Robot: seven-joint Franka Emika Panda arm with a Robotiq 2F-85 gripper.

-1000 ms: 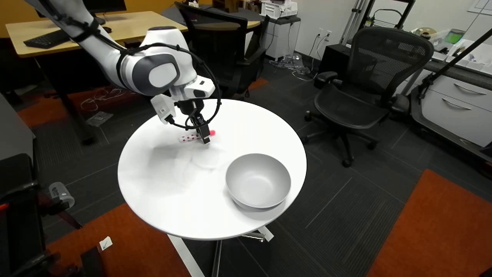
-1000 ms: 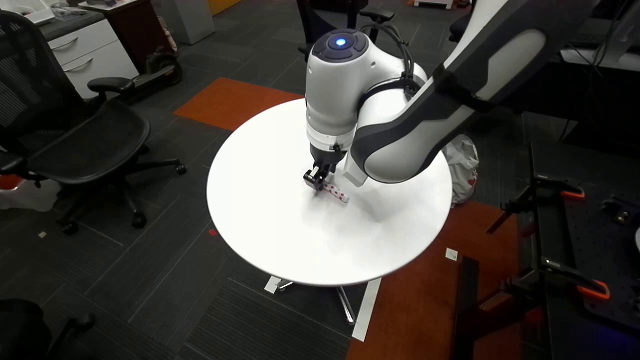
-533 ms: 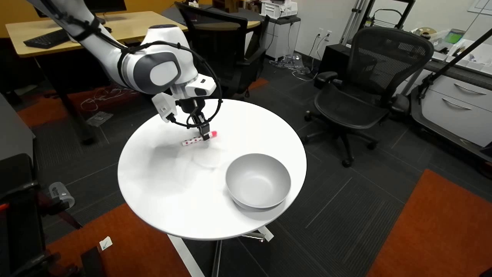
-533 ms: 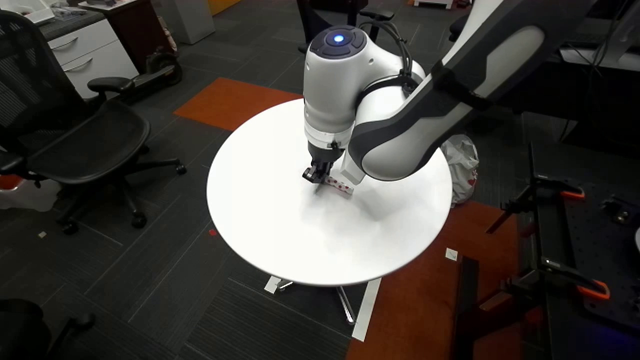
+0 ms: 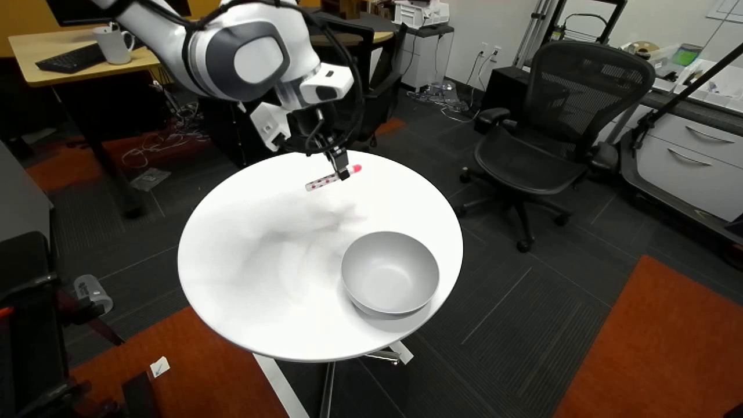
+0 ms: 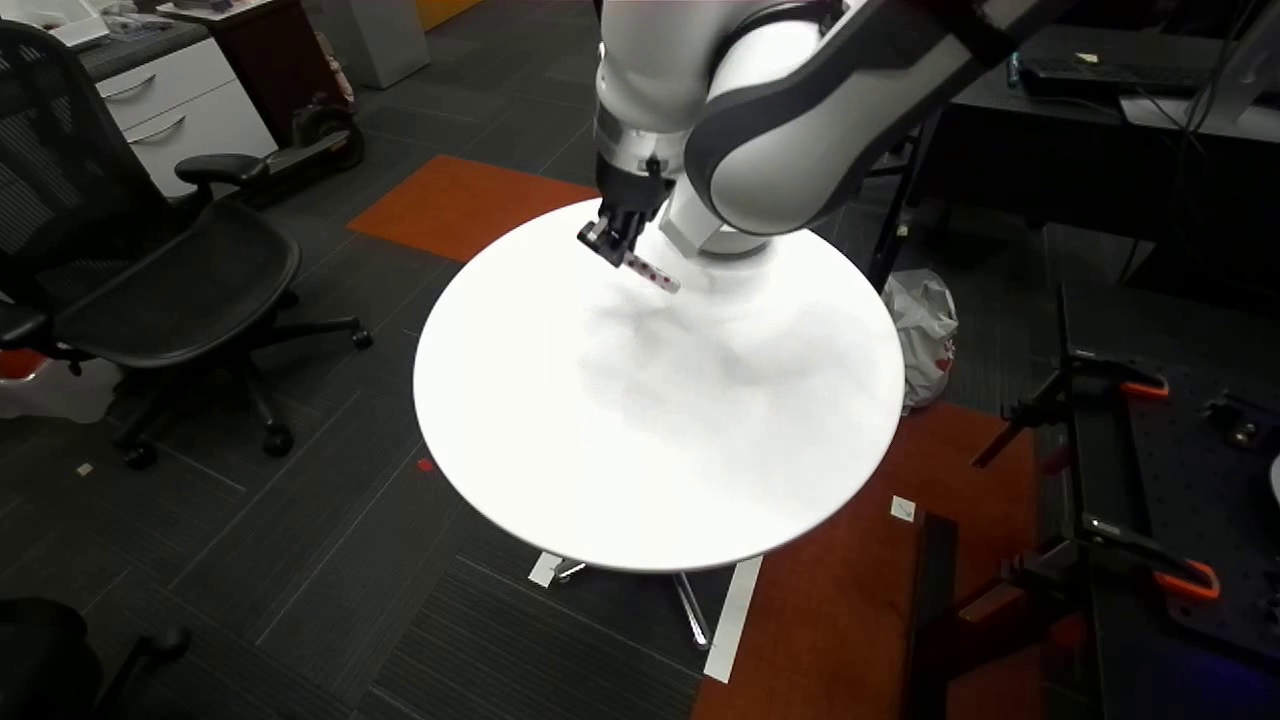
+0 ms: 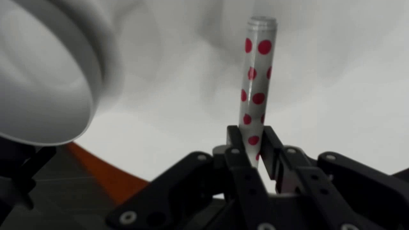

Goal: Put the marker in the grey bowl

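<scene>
Robotiq gripper [image 7: 251,135] had red-dotted marker [image 7: 258,83] pinched, clear of white table [image 5: 244,307]; grey bowl [image 5: 389,278] sat below gripper, off to one side. Likely transport step; next called for centring over bowl, then releasing.

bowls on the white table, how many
1: the grey bowl, upright near the edge of the table in an exterior view, cut off at left in the wrist view. The arm covers little of it; another hidden one seems unlikely.

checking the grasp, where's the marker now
The marker is clamped between the fingers, in the air over the white table, right of the grey bowl in the wrist view.
</scene>
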